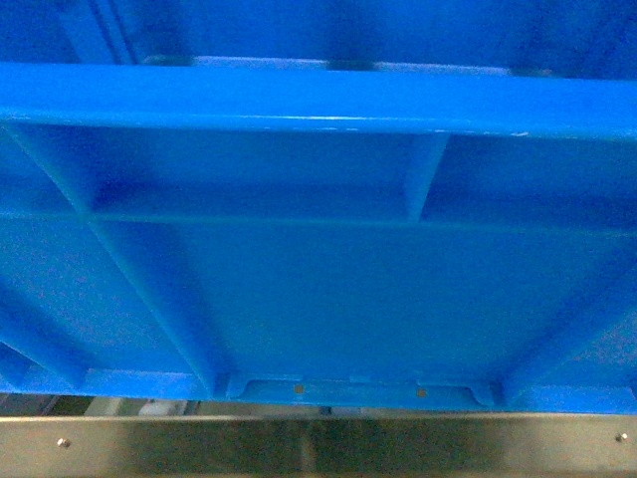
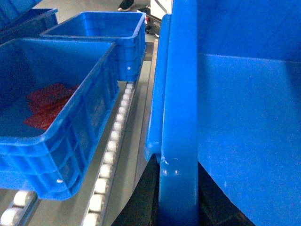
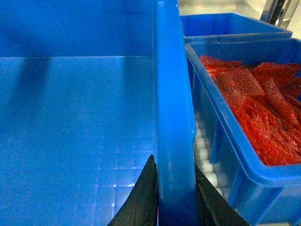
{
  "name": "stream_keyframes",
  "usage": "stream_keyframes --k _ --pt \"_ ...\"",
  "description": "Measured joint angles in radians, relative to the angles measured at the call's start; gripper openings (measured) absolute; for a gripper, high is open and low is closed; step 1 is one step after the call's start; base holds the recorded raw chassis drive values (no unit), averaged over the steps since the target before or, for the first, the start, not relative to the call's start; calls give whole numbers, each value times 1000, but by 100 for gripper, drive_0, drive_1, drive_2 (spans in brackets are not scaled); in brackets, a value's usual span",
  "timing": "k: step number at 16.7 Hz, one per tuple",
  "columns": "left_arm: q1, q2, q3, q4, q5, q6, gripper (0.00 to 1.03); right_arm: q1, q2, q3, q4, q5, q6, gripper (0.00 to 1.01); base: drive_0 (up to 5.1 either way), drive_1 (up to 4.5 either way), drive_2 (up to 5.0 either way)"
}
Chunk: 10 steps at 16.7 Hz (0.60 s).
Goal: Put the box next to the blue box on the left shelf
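The box [image 1: 318,299], a large bright blue ribbed crate, fills the head view with its wall. My left gripper [image 2: 177,160] is shut on its left rim [image 2: 178,94], one black finger on each side. My right gripper [image 3: 173,160] is shut on its right rim [image 3: 169,117] the same way. The box's inside looks empty. On the left shelf's white rollers [image 2: 113,141] a blue box [image 2: 70,141] holding red bags stands just left of the held box, with a roller rail between them. Whether the held box rests on the rollers, I cannot tell.
A second blue crate [image 2: 108,33] stands behind the left one. On the right side another blue crate [image 3: 235,155], full of red bags [image 3: 254,108], sits close to the held rim over rollers [image 3: 204,155], with one more [image 3: 225,23] behind. A grey metal rail [image 1: 318,443] crosses below.
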<state>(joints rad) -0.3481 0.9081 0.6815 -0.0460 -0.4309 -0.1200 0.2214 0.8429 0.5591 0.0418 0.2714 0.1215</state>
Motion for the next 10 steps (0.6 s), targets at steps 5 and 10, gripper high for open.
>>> stream_keyframes --k 5,10 --pt "0 0 0 -1 -1 0 9 0 0 0 0 1 0 10 3 424 -418" --pt "0 6 0 1 1 0 9 0 5 0 1 1 0 10 3 424 -418"
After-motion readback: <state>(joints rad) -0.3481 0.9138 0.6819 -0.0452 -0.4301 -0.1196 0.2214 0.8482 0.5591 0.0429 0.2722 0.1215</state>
